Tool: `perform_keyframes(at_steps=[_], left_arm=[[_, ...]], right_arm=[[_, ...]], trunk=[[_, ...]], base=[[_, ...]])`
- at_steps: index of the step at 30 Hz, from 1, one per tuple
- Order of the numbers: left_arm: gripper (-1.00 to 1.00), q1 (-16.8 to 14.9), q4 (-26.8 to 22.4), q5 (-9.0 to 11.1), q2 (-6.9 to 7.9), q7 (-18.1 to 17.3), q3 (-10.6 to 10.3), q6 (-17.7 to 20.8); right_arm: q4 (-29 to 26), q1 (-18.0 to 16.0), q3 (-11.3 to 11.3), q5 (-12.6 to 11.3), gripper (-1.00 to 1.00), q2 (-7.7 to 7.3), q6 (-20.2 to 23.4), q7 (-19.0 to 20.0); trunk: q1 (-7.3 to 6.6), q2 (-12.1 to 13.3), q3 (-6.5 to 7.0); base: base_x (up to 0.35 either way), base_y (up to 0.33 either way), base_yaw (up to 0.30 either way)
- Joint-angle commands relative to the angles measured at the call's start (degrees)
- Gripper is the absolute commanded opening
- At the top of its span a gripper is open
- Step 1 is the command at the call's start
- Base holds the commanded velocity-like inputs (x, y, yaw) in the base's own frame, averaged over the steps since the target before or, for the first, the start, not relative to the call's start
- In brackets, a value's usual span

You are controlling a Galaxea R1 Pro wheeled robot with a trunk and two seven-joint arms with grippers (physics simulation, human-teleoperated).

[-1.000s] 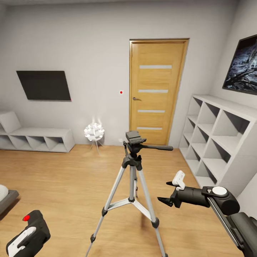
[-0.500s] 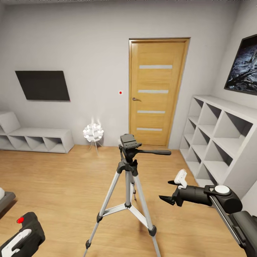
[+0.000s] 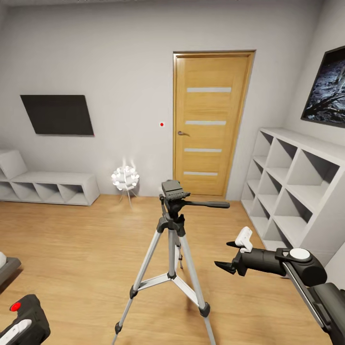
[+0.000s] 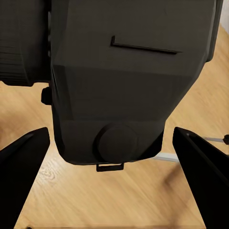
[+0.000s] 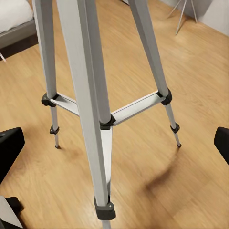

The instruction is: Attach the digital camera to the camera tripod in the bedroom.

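The camera tripod (image 3: 171, 239) stands on the wood floor mid-room, its black head (image 3: 172, 191) level and the pan handle (image 3: 208, 204) pointing right. In the right wrist view its silver legs (image 5: 88, 95) and centre brace are close ahead. The digital camera (image 3: 26, 311), black with a red button (image 3: 16, 306), sits low at the head view's bottom left corner, well left of and below the tripod head. My left gripper (image 3: 12, 331) is shut on it; its black fingers (image 4: 24, 167) flank the camera body (image 4: 119, 86). My right gripper (image 3: 225, 255) hangs open, right of the tripod legs.
A wooden door (image 3: 211, 124) is in the far wall behind the tripod. White cube shelves (image 3: 297, 191) line the right wall, and a low white shelf (image 3: 48, 187) sits far left under a wall screen (image 3: 57, 115). A small white lamp (image 3: 125, 178) and a bed corner (image 3: 5, 266) are nearby.
The whole view shifted slightly at first, so the camera moved. Since then my left gripper has sunk lower and leftward with the digital camera. The right gripper has barely moved.
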Motion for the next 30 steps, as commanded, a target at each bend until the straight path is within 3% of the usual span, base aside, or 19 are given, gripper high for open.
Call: perform_keyframes(at_steps=[1,14,19,22,30], left_arm=[[-1.0,0.0,-0.1,0.2,0.0,-0.1,0.1,0.3],[-1.0,-0.1,-0.1,0.2,0.03,-0.2,0.1,0.3],[-1.0,0.8,0.8,0.2,1.5,-0.5,-1.5,2.0],[-1.0,0.9,0.9,0.2,1.51,-0.5,-1.5,2.2],[-1.0,0.9,1.7,0.1,1.62,-0.5,-1.6,2.2]], right_arm=[[-0.1,-0.1,0.0,0.2,1.0,-0.02,0.3,0.2],[-0.2,-0.1,0.1,0.2,1.0,-0.04,0.3,0.1],[1.2,0.6,0.8,1.1,1.0,1.59,0.2,-1.2],[1.5,0.7,0.8,1.2,1.0,2.68,0.2,-1.3],[1.9,0.8,1.1,1.2,1.0,2.83,0.2,-1.4]], trunk=[[0.04,-0.1,-0.12],[0.04,-0.1,-0.12],[0.04,-0.1,-0.12],[0.04,-0.1,-0.12],[0.04,-0.1,-0.12]], base=[[0.0,0.0,0.0],[0.0,0.0,0.0],[0.077,-0.014,0.0],[0.179,-0.037,0.0],[0.053,-0.011,0.0]])
